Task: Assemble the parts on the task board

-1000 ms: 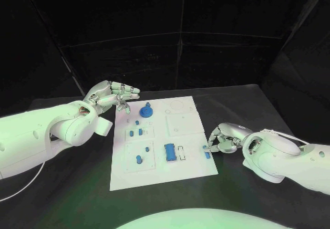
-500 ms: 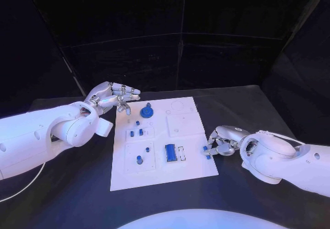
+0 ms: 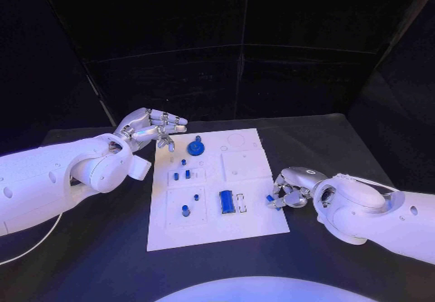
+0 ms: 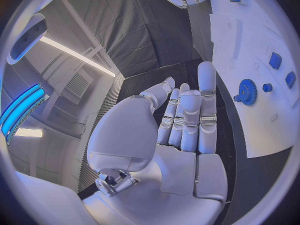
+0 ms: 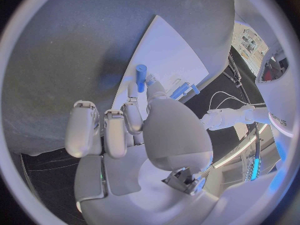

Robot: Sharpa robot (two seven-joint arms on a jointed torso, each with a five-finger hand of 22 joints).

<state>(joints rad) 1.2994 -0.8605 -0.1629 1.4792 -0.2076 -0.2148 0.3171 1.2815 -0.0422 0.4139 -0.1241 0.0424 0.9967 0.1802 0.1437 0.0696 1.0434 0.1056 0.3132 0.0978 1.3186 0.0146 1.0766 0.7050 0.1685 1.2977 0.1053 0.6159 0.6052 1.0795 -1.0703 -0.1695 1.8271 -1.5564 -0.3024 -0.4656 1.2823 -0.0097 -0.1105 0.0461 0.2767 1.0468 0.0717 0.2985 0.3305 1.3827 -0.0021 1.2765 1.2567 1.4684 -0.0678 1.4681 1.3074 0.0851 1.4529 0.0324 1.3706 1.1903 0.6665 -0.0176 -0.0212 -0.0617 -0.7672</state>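
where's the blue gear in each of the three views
Head view: the blue gear sits at the far end of the task board, just right of the left hand.
Left wrist view: the gear lies on the board beyond the fingertips.
Right wrist view: I cannot make it out.
Shared landmark: the white task board.

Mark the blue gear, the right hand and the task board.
blue gear [image 3: 195, 149], head view, its toothed face.
right hand [image 3: 288, 192], head view, middle of the hand.
task board [image 3: 217, 229], head view, bare near edge.
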